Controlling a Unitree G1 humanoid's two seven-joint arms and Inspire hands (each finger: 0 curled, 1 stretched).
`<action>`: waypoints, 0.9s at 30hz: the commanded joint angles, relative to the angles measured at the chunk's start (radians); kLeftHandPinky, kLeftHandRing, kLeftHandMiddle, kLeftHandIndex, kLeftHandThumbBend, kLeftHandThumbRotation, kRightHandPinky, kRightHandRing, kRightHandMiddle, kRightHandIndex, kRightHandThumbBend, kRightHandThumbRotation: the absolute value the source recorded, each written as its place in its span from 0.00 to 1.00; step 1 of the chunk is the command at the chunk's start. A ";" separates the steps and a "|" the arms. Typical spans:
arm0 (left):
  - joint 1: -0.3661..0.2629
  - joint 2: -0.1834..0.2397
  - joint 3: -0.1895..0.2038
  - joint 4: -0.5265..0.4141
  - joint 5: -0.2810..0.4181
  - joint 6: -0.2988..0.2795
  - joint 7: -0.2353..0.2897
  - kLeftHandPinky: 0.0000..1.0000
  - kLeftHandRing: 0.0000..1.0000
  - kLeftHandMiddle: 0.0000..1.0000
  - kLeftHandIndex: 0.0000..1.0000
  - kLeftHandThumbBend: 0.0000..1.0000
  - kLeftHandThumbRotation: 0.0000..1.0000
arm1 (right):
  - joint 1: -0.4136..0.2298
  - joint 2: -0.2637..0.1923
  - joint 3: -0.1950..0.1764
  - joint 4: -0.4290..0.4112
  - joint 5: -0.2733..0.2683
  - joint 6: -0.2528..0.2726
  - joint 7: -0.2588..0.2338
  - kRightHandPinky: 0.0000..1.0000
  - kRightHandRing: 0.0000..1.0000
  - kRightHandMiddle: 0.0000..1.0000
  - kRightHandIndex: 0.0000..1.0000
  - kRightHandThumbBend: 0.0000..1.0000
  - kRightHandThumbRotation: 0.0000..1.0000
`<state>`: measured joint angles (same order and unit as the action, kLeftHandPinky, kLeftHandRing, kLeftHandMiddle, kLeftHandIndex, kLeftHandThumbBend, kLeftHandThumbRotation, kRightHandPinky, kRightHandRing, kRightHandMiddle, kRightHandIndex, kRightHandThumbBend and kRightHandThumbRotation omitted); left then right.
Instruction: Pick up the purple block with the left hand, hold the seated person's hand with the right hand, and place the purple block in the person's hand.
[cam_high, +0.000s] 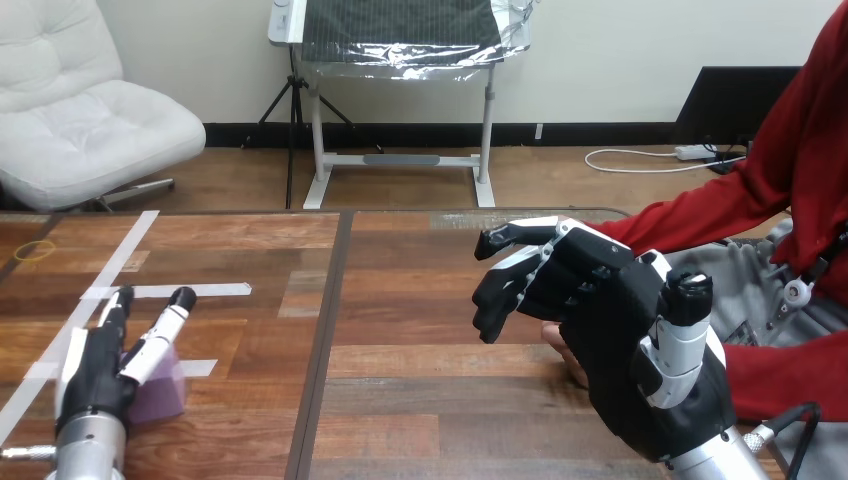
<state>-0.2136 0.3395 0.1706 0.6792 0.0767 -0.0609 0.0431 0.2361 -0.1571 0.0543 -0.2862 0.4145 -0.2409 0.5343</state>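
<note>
One purple block (165, 393) sits on the counter (430, 400), the left robot hand (92, 380) released beside it. Well right of it, the right robot hand (610, 330) covers the person's hand (572, 362), grip unclear.

table (420, 400): we see smooth wood planks with a faint sheen.
tape strips (190, 291): we see matt white tape.
purple block (165, 395): matt, smooth faces.
left robot hand (95, 375): black plastic, glossy white shells.
right robot hand (610, 330): we see black plastic, slightly shiny.
left forearm (88, 450): silver metal.
</note>
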 joint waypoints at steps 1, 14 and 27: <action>-0.063 -0.051 -0.047 -0.027 -0.010 -0.003 -0.040 0.92 0.98 0.98 0.96 0.60 0.68 | -0.060 0.014 -0.006 -0.015 0.005 -0.021 -0.002 0.37 0.46 0.52 0.62 0.92 1.00; -0.070 -0.055 -0.065 -0.031 0.002 -0.005 -0.064 0.94 0.99 0.99 0.97 0.60 0.68 | -0.061 0.012 -0.005 -0.015 0.003 -0.020 -0.001 0.36 0.46 0.52 0.63 0.92 1.00; -0.077 -0.077 -0.063 -0.036 -0.016 0.004 -0.070 0.98 1.00 1.00 0.97 0.61 0.64 | -0.065 0.013 -0.004 -0.010 0.003 -0.020 0.001 0.36 0.46 0.52 0.63 0.92 1.00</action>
<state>-0.2374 0.2991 0.1351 0.6743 0.0759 -0.0621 -0.0035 0.2350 -0.1559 0.0549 -0.2862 0.4122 -0.2409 0.5341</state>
